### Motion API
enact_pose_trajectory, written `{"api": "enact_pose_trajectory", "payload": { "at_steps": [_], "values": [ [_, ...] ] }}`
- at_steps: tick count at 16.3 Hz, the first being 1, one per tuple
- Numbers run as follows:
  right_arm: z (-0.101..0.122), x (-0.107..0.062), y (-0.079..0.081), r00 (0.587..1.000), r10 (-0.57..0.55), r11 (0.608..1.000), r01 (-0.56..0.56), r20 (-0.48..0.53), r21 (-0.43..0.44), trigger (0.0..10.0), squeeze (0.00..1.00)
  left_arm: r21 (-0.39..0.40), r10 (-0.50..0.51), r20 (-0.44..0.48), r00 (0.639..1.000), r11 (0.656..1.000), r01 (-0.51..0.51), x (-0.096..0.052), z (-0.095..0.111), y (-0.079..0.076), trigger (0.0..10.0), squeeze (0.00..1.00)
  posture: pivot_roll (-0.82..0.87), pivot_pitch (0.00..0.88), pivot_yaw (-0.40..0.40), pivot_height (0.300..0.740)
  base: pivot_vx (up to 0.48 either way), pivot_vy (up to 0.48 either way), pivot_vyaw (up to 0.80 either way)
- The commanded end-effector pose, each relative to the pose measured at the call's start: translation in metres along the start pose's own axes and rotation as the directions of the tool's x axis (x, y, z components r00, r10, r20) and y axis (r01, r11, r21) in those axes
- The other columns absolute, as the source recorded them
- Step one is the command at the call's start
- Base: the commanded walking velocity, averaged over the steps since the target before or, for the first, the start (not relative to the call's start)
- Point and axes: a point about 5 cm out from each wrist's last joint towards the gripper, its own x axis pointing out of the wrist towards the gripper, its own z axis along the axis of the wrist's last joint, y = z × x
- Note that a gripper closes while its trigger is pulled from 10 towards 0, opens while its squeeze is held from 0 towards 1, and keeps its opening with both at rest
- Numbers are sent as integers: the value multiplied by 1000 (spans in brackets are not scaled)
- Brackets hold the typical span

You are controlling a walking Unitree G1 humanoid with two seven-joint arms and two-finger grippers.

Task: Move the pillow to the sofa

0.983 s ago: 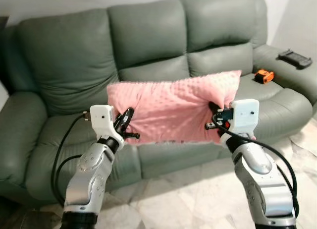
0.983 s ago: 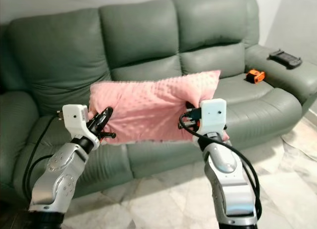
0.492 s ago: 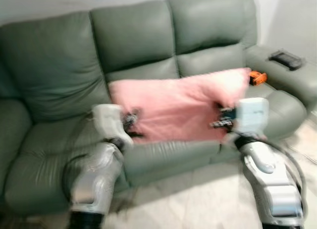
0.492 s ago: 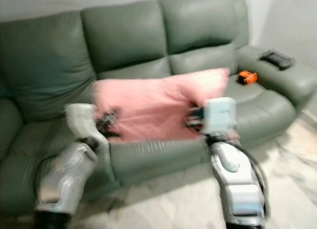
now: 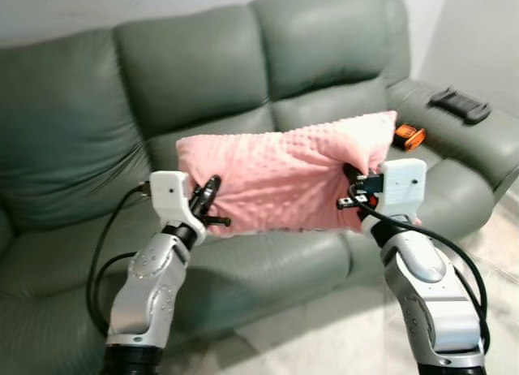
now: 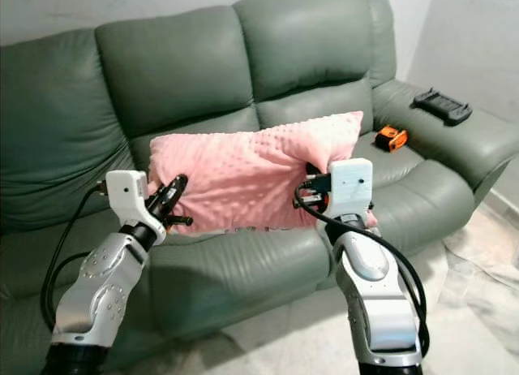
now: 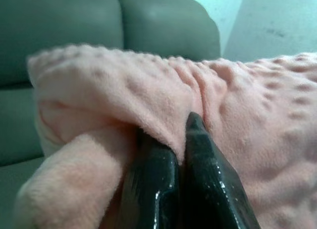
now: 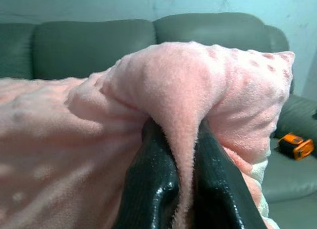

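Two grippers, the left gripper and the right gripper, each pinch a fold at opposite ends of the pink pillow, holding it crosswise with forearms raised, just above the front of the green sofa seat beyond.

No text, label or number can be read anywhere (nothing printed shows clearly enough).
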Motion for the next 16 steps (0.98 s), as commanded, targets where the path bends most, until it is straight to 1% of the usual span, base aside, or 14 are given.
{"api": "enact_pose_trajectory", "payload": {
  "at_steps": [1,4,6,13,16],
  "values": [
    [6,1,2,1000,4,1000,-4,30,3,10000,0,23,-3,19,1000,1000,3,0,6,2,10000,0,-158,4,65,740,424,0,0],
    [6,1,2,1000,5,1000,-5,29,-3,10000,0,22,5,17,1000,1000,-6,0,6,2,10000,0,-159,8,65,740,390,0,0],
    [6,0,2,1000,7,1000,-7,29,-7,10000,0,21,33,13,999,999,-33,0,5,5,10000,0,-159,8,65,740,0,0,0],
    [7,0,3,999,14,1000,-14,34,-25,10000,0,36,65,16,998,997,-66,1,5,8,10000,0,-160,8,66,740,0,0,0],
    [7,0,3,999,13,999,-12,34,-32,10000,0,45,73,16,997,996,-74,2,5,9,10000,0,-162,9,66,740,0,0,548]
  ]
}}
